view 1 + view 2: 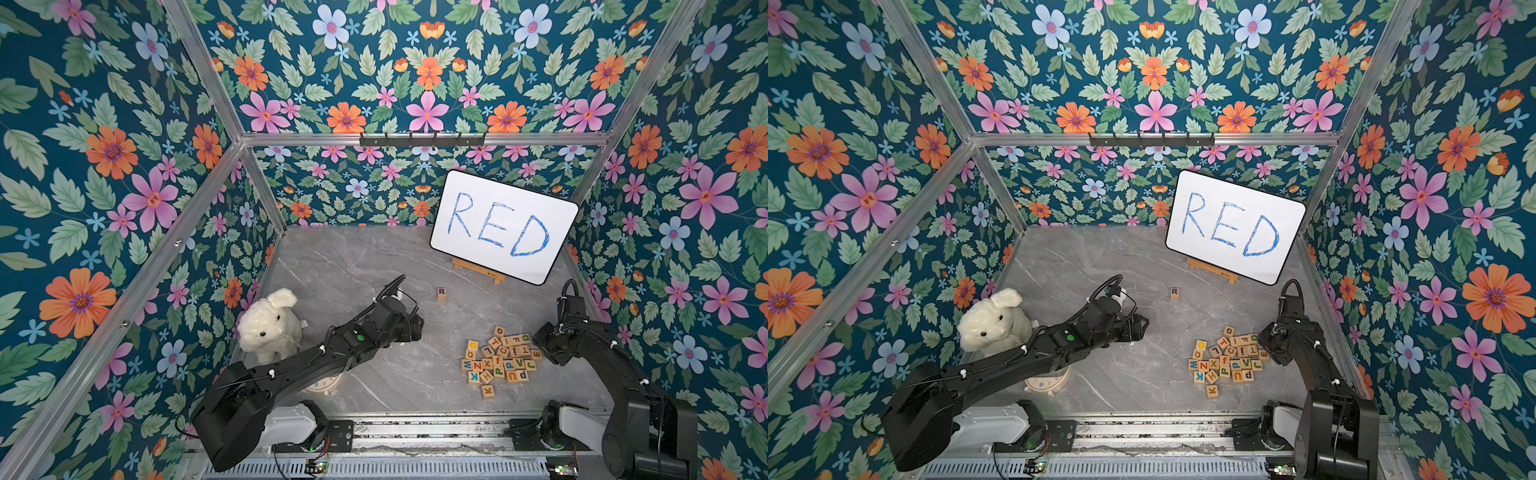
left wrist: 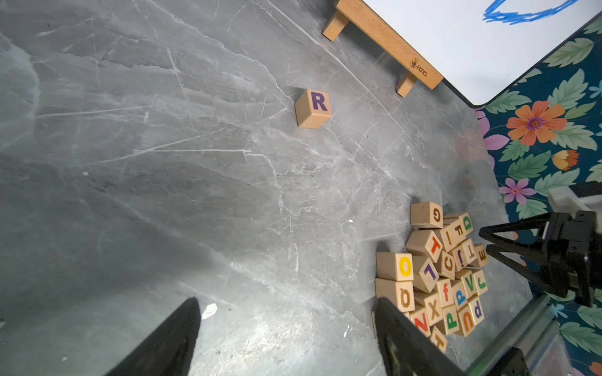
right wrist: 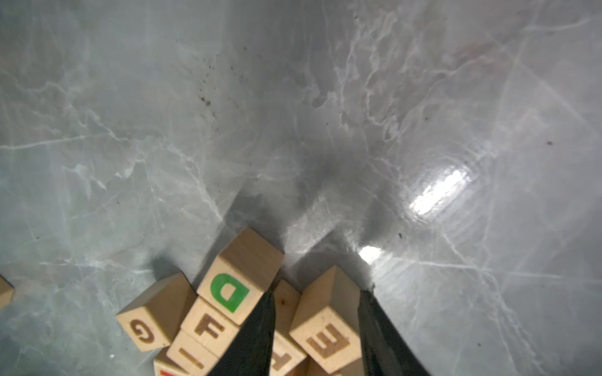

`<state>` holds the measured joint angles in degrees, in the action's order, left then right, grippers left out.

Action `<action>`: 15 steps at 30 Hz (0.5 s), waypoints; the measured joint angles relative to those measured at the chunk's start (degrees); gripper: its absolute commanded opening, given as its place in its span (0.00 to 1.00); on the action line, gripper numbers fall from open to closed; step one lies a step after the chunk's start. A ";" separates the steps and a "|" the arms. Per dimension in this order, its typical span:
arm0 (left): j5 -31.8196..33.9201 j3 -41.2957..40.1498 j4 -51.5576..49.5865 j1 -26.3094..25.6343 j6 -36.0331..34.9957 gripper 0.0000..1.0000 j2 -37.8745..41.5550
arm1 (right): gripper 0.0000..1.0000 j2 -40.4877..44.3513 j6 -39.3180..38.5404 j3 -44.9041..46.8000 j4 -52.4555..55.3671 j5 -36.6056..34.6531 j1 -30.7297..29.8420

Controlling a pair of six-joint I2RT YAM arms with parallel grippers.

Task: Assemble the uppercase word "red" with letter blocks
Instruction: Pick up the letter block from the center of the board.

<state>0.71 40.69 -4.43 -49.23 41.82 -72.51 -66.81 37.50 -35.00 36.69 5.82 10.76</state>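
Observation:
A lone R block [image 1: 441, 293] [image 2: 313, 109] stands on the grey marble table [image 1: 353, 270], R face up, ahead of the whiteboard. The other letter blocks lie in a pile [image 1: 500, 361] [image 1: 1229, 359] at the front right. My right gripper [image 3: 318, 292] is down at the pile's right edge, its fingers straddling the E block [image 3: 325, 338]. One finger lies against the block's side and a thin gap shows at the other. The green D block [image 3: 239, 289] sits just outside those fingers. My left gripper [image 2: 286, 312] hovers open and empty over bare table, left of the pile.
A whiteboard [image 1: 503, 226] with blue handwritten RED leans on a small wooden easel [image 1: 478, 270] at the back right. A white plush toy [image 1: 270, 326] sits at the left wall, and a small clock [image 1: 324, 384] lies under my left arm. Floral walls enclose the table.

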 measured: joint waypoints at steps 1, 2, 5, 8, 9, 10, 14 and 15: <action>0.00 0.07 -0.02 0.00 0.00 0.86 0.00 | 0.44 -0.37 -0.81 -0.17 0.00 -0.04 -0.07; 0.00 0.17 -0.02 0.00 0.00 0.86 0.00 | 0.44 -0.66 -1.57 -0.28 -0.02 -0.04 -0.11; 0.00 0.26 0.00 0.00 0.00 0.86 -0.02 | 0.45 -1.31 -2.40 -0.31 0.00 -0.07 -0.98; 0.00 0.46 0.00 0.00 0.00 0.86 -0.22 | 0.45 -2.14 -3.26 -0.74 0.07 -1.01 -3.08; 0.00 0.55 0.00 0.00 0.00 0.86 -0.31 | 0.44 -2.58 -3.41 -0.94 0.07 -1.62 -3.98; 0.00 0.55 -0.02 0.00 0.00 0.86 -0.35 | 0.44 -3.06 -3.48 -1.16 0.24 -2.10 -4.66; 0.00 0.57 -0.02 0.00 0.00 0.86 -0.37 | 0.45 -4.68 -3.58 -1.64 0.61 -2.60 -5.49; 0.00 0.57 -0.02 0.00 -0.02 0.86 -0.42 | 0.45 -4.96 -3.58 -1.70 0.79 -2.67 -5.68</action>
<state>0.71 41.25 -4.45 -49.23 41.80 -72.93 -71.77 33.91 -36.71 37.47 3.16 5.08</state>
